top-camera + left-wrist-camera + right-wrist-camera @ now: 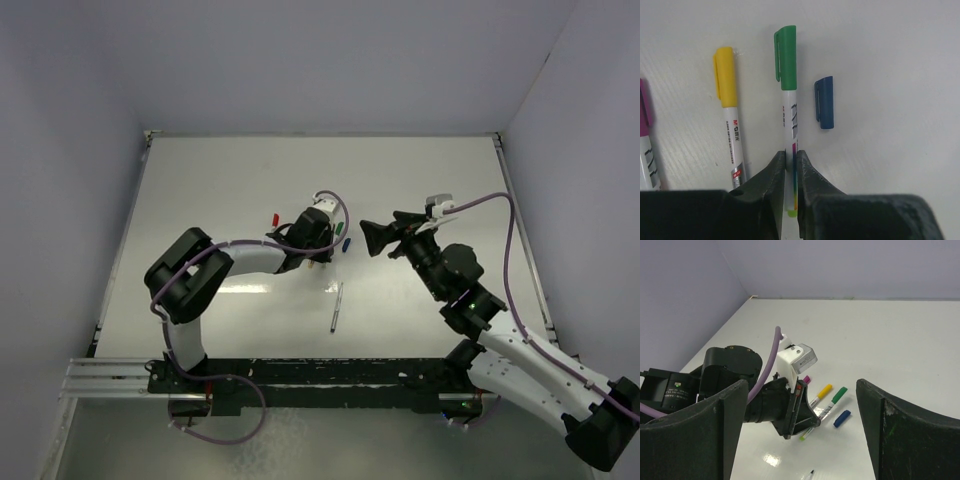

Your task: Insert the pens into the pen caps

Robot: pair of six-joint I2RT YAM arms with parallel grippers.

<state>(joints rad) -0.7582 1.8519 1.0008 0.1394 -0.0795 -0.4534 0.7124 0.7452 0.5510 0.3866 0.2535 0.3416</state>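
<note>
A pen with a green cap [788,100] lies flat on the white table, and my left gripper [791,160] straddles its barrel. The jaws stand close on both sides of it; whether they press it I cannot tell. A loose blue pen cap [825,102] lies just right of it. A yellow-capped pen [730,125] and a purple-capped pen [645,130] lie to the left. An uncapped pen [337,305] rests alone nearer the arm bases. A red cap [275,217] shows left of the left wrist. My right gripper [802,432] hovers open and empty, facing the left gripper [790,412].
Grey walls close in the table [230,180] at the back and both sides. A black rail [300,375] carries the arm bases along the near edge. The left arm's purple cable [771,365] loops above its wrist.
</note>
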